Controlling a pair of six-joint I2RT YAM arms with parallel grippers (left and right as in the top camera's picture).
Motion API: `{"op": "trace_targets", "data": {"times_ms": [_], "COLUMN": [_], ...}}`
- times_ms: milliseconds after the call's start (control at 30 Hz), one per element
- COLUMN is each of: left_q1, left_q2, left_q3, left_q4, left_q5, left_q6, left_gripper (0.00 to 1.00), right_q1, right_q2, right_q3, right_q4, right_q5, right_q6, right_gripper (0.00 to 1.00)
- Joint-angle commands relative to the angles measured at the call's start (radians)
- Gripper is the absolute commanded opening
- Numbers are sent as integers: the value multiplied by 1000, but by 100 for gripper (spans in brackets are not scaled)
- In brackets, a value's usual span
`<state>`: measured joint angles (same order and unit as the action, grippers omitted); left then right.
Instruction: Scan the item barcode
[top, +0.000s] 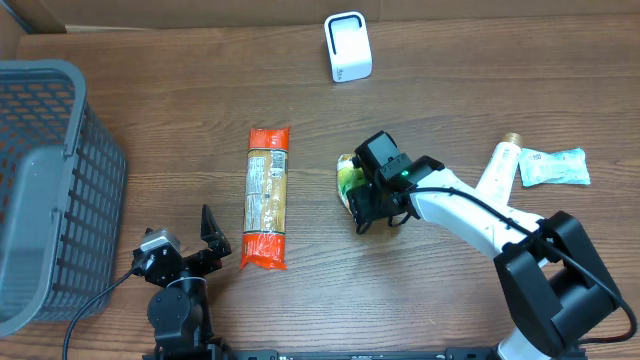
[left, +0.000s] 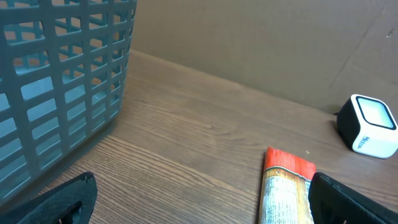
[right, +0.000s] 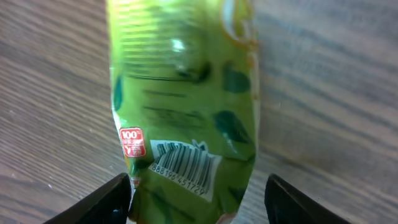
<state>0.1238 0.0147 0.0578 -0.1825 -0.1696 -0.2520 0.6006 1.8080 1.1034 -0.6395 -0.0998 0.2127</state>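
Observation:
A green packet (top: 347, 178) lies on the wooden table, and its barcode (right: 183, 167) faces up in the right wrist view. My right gripper (top: 362, 205) straddles the near end of the green packet (right: 186, 106). The left finger (right: 106, 202) is at the packet's edge, while the right finger (right: 298, 202) stands apart from it with table showing between. The white scanner (top: 348, 47) stands at the far edge of the table. My left gripper (top: 185, 245) rests wide open near the front left, holding nothing.
An orange pasta packet (top: 267, 197) lies just right of the left gripper. A grey basket (top: 40, 180) fills the left side. A cream bottle (top: 500, 165) and a teal pack (top: 552, 167) lie at the right.

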Motion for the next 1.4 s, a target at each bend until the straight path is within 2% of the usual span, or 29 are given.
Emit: {"op": "trace_targets", "data": {"times_ms": [0, 167, 300, 400, 467, 600, 700, 833, 900, 933, 967, 1000, 1133, 1200, 1300, 1367], "left_q1": [-6, -6, -6, -6, -6, -6, -6, -6, -6, -6, -6, -6, -6, -6, -6, -6], "left_q2": [-10, -10, -10, -10, -10, -10, -10, -10, -10, -10, -10, -10, -10, -10, -10, -10], "left_q3": [-1, -1, -1, -1, -1, -1, -1, -1, -1, -1, -1, -1, -1, -1, -1, -1], "left_q4": [0, 0, 0, 0, 0, 0, 0, 0, 0, 0, 0, 0, 0, 0, 0, 0], "left_q5": [-14, -14, -14, -14, -14, -14, -14, -14, -14, -14, -14, -14, -14, -14, -14, -14], "left_q6": [16, 16, 16, 16, 16, 16, 16, 16, 16, 16, 16, 16, 16, 16, 16, 16], "left_gripper": [100, 100, 100, 100, 100, 100, 100, 100, 100, 100, 100, 100, 100, 100, 100, 100], "right_q1": [-5, -5, -35, -80, -117, -220, -266, -271, -262, -253, -242, -232, -188, -141, -115, -106], "right_q2": [11, 11, 11, 11, 11, 10, 10, 10, 10, 10, 12, 14, 20, 22, 24, 33], "right_q3": [-16, -16, -8, -8, -8, 45, 168, 299, 321, 321, 317, 313, 297, 276, 248, 236], "right_q4": [3, 19, 3, -17, -15, 5, -55, -197, -215, -212, -211, -210, -201, -171, -119, -89], "right_q5": [-11, 18, 202, 367, 408, 306, 124, -18, -133, -160, -157, -143, -82, 27, 70, 77], "right_q6": [5, -7, -81, -117, -117, -115, -86, 230, 388, 464, 533, 587, 813, 1032, 1209, 1271], "right_gripper": [69, 69, 70, 75, 75, 86, 87, 86, 87, 90, 98, 100, 100, 100, 99, 99]}}
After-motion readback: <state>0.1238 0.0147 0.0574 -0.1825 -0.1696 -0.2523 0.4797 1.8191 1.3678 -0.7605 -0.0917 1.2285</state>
